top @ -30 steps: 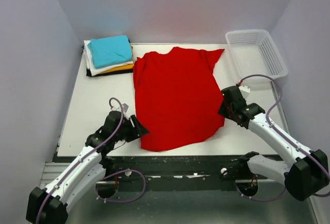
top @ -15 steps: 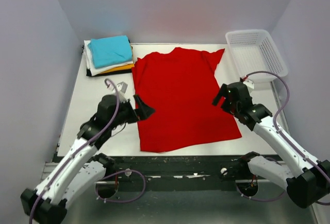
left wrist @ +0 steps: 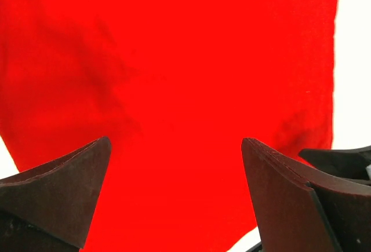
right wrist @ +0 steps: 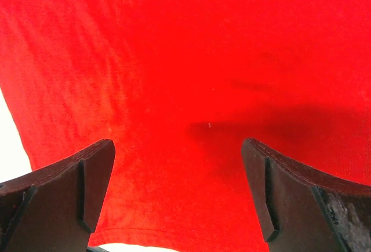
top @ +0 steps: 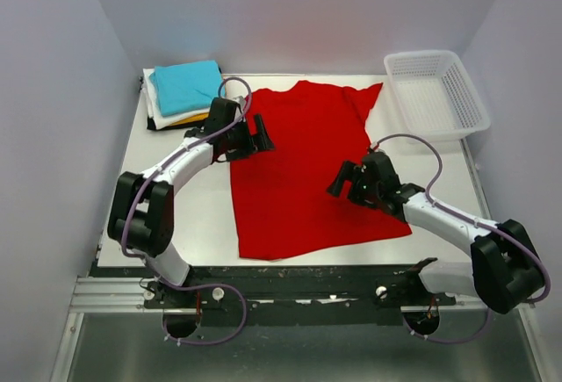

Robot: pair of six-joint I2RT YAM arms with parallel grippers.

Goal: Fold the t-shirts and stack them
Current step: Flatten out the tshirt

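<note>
The red t-shirt (top: 303,167) lies spread flat across the middle of the white table (top: 167,189), collar end toward the back. My left gripper (top: 261,140) hovers open over its upper left part, with only red cloth (left wrist: 174,61) showing between its fingers (left wrist: 75,188). My right gripper (top: 339,182) is open over the shirt's right middle, above red cloth (right wrist: 203,49), and holds nothing. A stack of folded t-shirts (top: 186,90) with a teal one on top sits at the back left corner, apart from both grippers.
A white lattice basket (top: 436,90) stands at the back right, beside the shirt's right sleeve. Bare table shows to the left of the shirt and along the front right edge (top: 439,224). Grey walls close in the sides and back.
Both grippers opened and let go of the shirt's lower side edges. The left arm swung up to the shirt's upper left, the right moved inward over it. The shirt's hem now lies flatter.
</note>
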